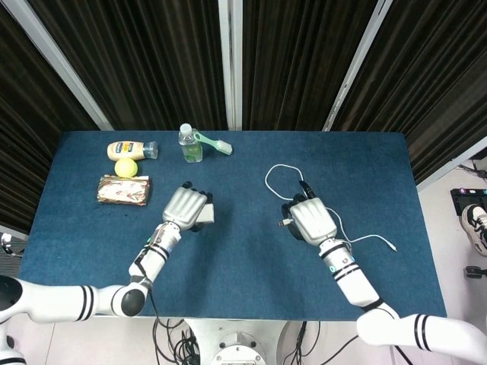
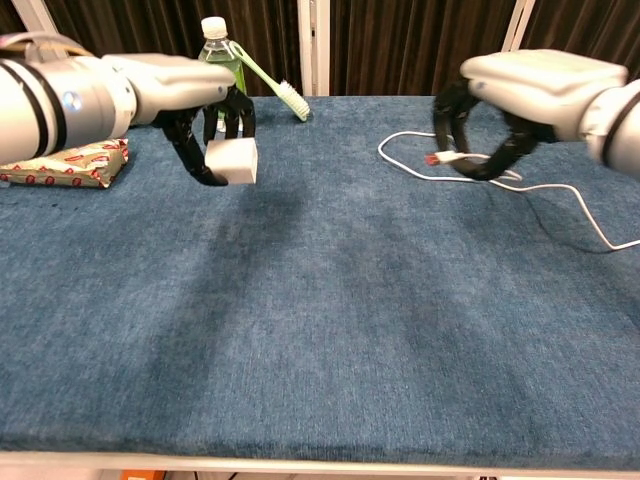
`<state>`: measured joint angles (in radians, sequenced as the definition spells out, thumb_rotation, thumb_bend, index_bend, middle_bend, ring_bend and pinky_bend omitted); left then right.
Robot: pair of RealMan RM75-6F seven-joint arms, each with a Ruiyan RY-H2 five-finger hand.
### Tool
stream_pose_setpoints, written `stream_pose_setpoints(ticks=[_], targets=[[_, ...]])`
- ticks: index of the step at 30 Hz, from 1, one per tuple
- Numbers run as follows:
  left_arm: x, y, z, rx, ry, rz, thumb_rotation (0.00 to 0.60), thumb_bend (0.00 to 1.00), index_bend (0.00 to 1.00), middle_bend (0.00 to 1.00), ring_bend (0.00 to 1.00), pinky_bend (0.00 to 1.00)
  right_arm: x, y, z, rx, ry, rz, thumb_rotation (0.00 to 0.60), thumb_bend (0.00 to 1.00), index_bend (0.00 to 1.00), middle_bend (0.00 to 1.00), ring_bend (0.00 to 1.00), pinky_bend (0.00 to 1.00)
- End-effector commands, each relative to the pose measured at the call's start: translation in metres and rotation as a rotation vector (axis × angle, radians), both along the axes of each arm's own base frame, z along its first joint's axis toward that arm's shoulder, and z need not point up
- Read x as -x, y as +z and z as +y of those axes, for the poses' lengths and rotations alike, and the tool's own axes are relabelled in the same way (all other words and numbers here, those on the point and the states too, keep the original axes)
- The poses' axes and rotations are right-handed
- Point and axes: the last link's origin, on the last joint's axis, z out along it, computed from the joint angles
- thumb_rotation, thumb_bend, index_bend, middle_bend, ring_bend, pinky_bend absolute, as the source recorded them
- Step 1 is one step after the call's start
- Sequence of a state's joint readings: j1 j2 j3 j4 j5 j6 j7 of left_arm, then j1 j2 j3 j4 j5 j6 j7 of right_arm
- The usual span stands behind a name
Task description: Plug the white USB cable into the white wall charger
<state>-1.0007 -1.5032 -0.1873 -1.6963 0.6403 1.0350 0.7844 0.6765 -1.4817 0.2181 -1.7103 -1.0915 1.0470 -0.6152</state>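
The fingers [image 2: 203, 150] of the left hand [image 1: 186, 207] grasp the charger [image 2: 232, 160], lifted above the table [image 2: 330, 330]. The right hand [image 1: 307, 220] pinches the cable [image 2: 560, 190] near its plug [image 2: 434, 158], also lifted. The step is bringing them together. The plug's long axis is roughly level and points toward the charger. Next the plug must line up with the port, which I cannot see.

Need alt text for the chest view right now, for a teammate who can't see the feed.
Over a blue table, the left hand holds the white wall charger in the air while the right hand holds the plug end of the white USB cable, the two hands well apart. A green bottle and toothbrush stand behind.
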Motion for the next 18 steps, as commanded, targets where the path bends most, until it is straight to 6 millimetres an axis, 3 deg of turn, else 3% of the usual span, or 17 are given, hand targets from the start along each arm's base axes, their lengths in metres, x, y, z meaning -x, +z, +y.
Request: stream_pose_setpoints(ticks=[1, 10, 18], targets=[[-0.022, 0.002, -0.005, -0.015, 0.001, 0.025, 0.600, 0.26, 0.48, 0.51, 0.41, 0.20, -0.032, -0.019, -0.005, -0.016, -0.026, -0.019, 0.600, 0.55, 0.69, 0.54, 0.30, 0.01], [-0.045, -0.009, -0.007, -0.027, 0.031, 0.093, 0.600, 0.25, 0.48, 0.51, 0.42, 0.20, -0.065, -0.039, -0.012, -0.011, -0.118, -0.079, 0.600, 0.55, 0.70, 0.55, 0.31, 0.01], [-0.062, -0.016, -0.010, -0.009, 0.049, 0.083, 0.600, 0.24, 0.48, 0.51, 0.42, 0.20, -0.078, -0.046, -0.016, 0.008, -0.134, -0.085, 0.600, 0.56, 0.70, 0.56, 0.32, 0.01]])
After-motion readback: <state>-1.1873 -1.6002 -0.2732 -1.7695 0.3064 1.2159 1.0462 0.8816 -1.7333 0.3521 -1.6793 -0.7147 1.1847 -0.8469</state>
